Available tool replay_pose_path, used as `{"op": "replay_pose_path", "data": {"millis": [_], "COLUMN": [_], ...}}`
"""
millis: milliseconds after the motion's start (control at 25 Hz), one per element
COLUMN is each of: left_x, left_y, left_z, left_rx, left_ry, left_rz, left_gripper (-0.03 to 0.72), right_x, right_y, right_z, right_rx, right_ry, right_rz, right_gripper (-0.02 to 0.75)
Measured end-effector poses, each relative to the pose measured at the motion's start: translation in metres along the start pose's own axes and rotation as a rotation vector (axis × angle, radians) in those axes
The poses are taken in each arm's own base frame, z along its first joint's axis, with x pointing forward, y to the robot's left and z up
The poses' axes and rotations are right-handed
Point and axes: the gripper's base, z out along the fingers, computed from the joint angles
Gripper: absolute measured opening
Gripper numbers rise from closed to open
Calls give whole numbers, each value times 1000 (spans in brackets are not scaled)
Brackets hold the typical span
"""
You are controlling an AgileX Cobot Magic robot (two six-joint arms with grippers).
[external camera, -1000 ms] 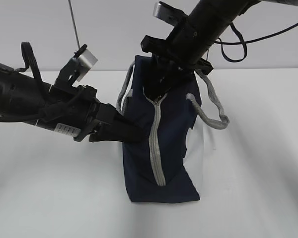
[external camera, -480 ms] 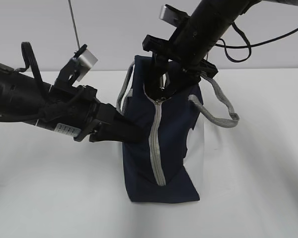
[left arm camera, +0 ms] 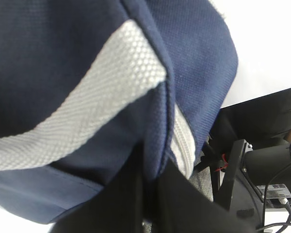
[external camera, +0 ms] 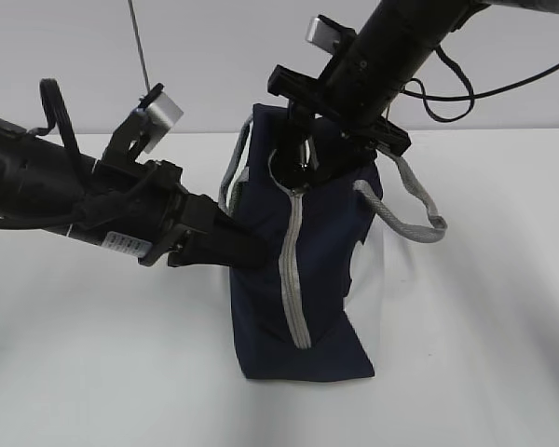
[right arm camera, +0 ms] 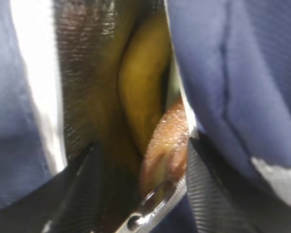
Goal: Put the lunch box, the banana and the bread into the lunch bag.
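Exterior view: the table (external camera: 93,372), white and bare around the work, carries the lunch bag (external camera: 326,270), which stands upright at centre, navy, with its grey zipper (external camera: 293,270) running down the face turned to the camera and parted only at the top. A white side panel (external camera: 371,279) shows on the bag's right flank. One grey webbing handle (external camera: 412,209) droops off the right side; the other handle (external camera: 231,177) loops at the upper left edge.

My left arm comes in level from the left. My left gripper (external camera: 252,250) has its jaws pressed together on the bag's left edge, pinching a fold of the navy fabric; the left wrist view confirms the cloth seam (left arm camera: 157,141) caught between my dark fingers (left arm camera: 184,199), beside a grey webbing strip (left arm camera: 87,107).

My right arm descends from the upper right into the bag's mouth. My right gripper (right arm camera: 140,189) is inside the opening with its jaws spread well apart and nothing clamped between them. In the right wrist view, the banana (right arm camera: 143,92) lies deeper in the bag against the silvery lining (right arm camera: 82,63), and the bread (right arm camera: 167,145) sits just in front of it, touching it, between my spread fingers (right arm camera: 208,189). The metal ring pull (right arm camera: 153,211) crosses the bottom of that view. I cannot see the lunch box in any view.
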Motion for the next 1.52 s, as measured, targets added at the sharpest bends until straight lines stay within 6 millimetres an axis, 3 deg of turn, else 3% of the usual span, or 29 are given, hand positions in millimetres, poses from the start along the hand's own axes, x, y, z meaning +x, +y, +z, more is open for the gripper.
{"op": "replay_pose_path", "data": {"millis": [200, 360, 560, 680, 1000, 1320, 1520], "left_x": [0, 0, 0, 0, 0, 0, 0], "left_y": [0, 0, 0, 0, 0, 0, 0], "left_z": [0, 0, 0, 0, 0, 0, 0], "left_rx": [0, -1, -1, -1, -1, -1, 0], "left_ry": [0, 0, 0, 0, 0, 0, 1], "left_rz": [0, 0, 0, 1, 1, 1, 1], "left_gripper": [3, 3, 3, 3, 3, 3, 3], "right_x": [10, 11, 12, 12, 11, 6, 6], "right_y": [-8, -8, -2, 1, -1, 13, 14], "right_z": [16, 17, 18, 17, 16, -17, -20], "right_rx": [10, 0, -68, -102, -73, -51, -46], "right_ry": [67, 71, 80, 82, 70, -30, -38], "right_rz": [37, 46, 60, 34, -37, -134, -156], "right_gripper": [418, 403, 181, 89, -7, -16, -16]}}
